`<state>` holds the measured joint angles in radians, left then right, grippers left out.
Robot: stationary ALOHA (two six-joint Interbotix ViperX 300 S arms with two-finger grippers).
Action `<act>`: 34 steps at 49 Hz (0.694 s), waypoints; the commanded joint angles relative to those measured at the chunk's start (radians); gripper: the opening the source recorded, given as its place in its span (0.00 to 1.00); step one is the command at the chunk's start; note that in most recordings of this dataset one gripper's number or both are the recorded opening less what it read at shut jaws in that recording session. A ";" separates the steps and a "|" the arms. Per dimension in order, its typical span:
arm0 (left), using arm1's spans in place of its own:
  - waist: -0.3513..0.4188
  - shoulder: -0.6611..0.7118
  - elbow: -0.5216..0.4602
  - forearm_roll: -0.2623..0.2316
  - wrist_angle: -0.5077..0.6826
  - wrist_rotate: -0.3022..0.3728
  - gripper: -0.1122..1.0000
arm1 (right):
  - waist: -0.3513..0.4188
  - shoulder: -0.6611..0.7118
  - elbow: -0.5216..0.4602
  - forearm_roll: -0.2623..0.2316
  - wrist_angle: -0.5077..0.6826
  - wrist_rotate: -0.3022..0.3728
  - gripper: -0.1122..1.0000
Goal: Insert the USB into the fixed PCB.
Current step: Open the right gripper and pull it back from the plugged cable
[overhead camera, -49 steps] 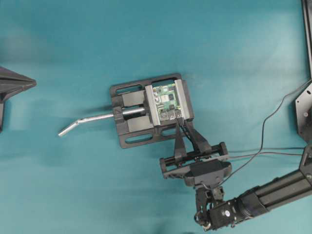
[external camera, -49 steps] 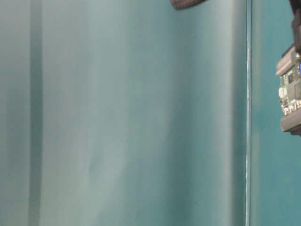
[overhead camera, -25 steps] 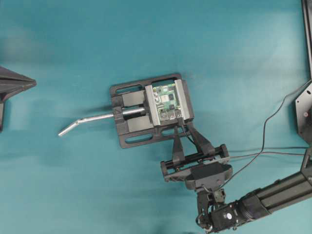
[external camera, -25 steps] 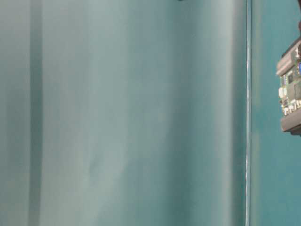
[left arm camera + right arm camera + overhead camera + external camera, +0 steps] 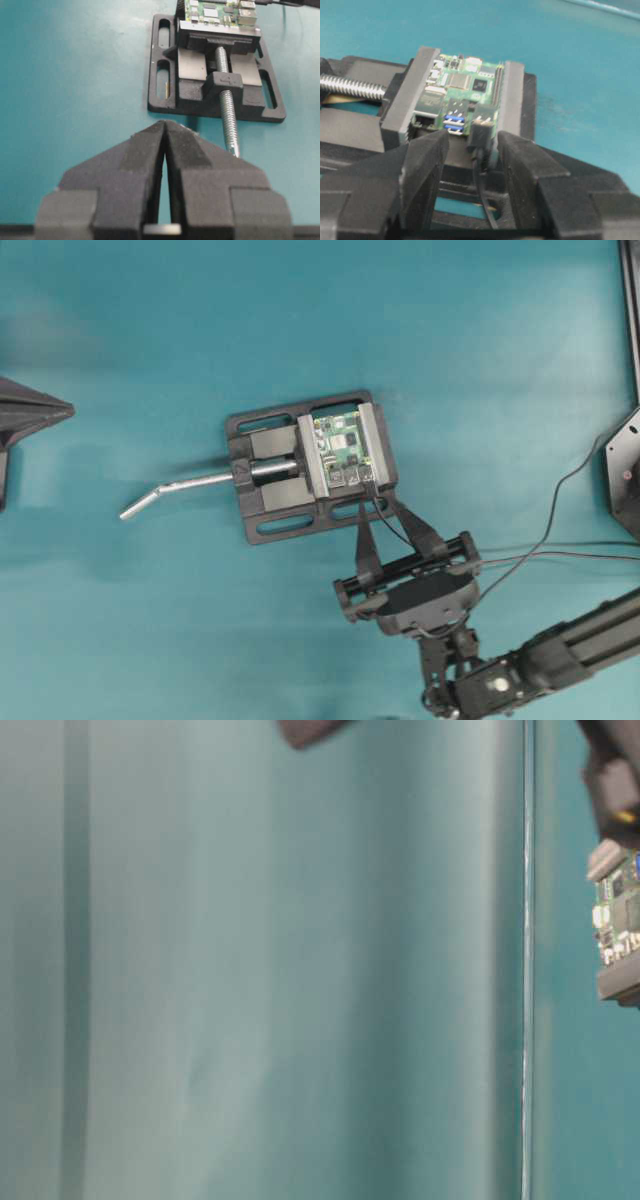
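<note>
USB (image 5: 481,134) sits plugged into the fixed PCB (image 5: 465,92); right gripper (image 5: 472,150) jaws stand open around it, left gripper (image 5: 165,131) jaws closed.

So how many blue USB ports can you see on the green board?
2, stacked one above the other on the fixed PCB, at its edge facing the right end effector, just left of the inserted USB. Others may be hidden.

Green fixed PCB (image 5: 342,448), black vise (image 5: 270,490), teal table (image 5: 150,620)
</note>
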<state>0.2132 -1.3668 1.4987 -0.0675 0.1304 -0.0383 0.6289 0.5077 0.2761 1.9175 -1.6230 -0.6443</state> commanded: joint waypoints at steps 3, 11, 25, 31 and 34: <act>-0.002 0.008 -0.031 0.002 -0.005 -0.002 0.11 | 0.026 -0.100 0.031 -0.005 0.006 -0.003 0.56; -0.002 0.008 -0.029 0.002 -0.005 -0.002 0.11 | 0.037 -0.143 0.074 -0.006 0.026 -0.006 0.56; -0.002 0.008 -0.031 0.002 -0.005 -0.002 0.11 | 0.040 -0.256 0.227 -0.097 0.198 -0.008 0.56; -0.002 0.008 -0.029 0.002 -0.005 -0.002 0.11 | 0.034 -0.334 0.321 -0.141 0.278 -0.006 0.56; -0.002 0.008 -0.029 0.002 -0.005 -0.002 0.11 | 0.031 -0.370 0.362 -0.163 0.313 -0.006 0.56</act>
<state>0.2132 -1.3668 1.4987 -0.0690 0.1304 -0.0368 0.6657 0.2132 0.5967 1.7871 -1.3499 -0.6504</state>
